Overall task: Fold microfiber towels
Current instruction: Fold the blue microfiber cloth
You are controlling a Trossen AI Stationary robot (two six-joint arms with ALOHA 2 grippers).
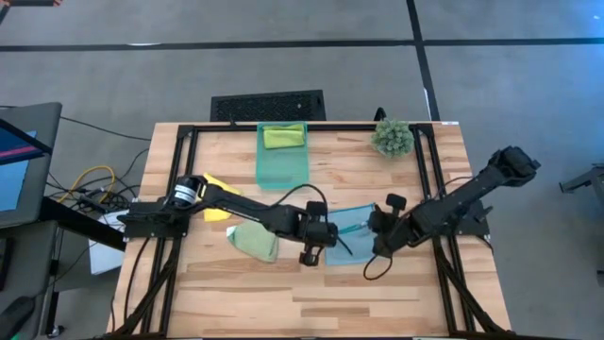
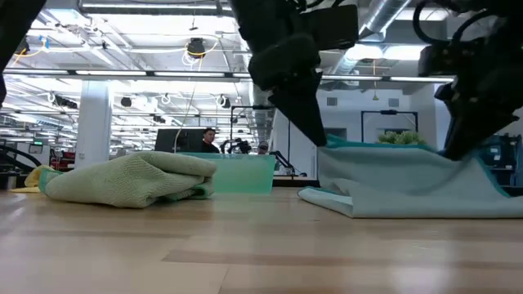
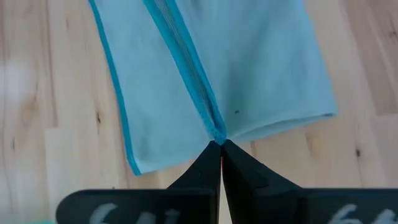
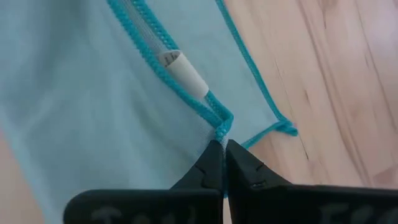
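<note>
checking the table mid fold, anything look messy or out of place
The pale green towel lies in a rumpled heap on the table rather than folded flat, and the yellow towel sits partly hidden under the left arm. Nothing looks spilled or damaged.

The towel (image 1: pixel 351 229) is light blue with a teal edge. Another cloth (image 1: pixel 253 240) is pale green. The table (image 1: pixel 311 293) is light wood.
</note>
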